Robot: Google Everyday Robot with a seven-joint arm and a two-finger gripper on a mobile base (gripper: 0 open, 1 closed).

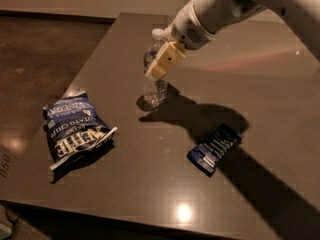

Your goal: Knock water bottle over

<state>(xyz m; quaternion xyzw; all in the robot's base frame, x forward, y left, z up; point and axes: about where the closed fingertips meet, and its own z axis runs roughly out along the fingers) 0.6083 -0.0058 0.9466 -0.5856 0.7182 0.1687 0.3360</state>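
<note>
The water bottle (153, 90) is a small clear ribbed plastic bottle with a white cap, standing about upright near the middle of the dark table (260, 89). My gripper (159, 68), cream-coloured at the end of the white arm, reaches in from the upper right. It lies against the bottle's upper half and hides the label band. The cap shows just left of the wrist. The bottle's base rests on the table.
A large blue chip bag (75, 130) lies at the left of the table. A small dark blue snack bag (215, 148) lies to the lower right of the bottle. The table's left edge drops to a brown floor (35, 59).
</note>
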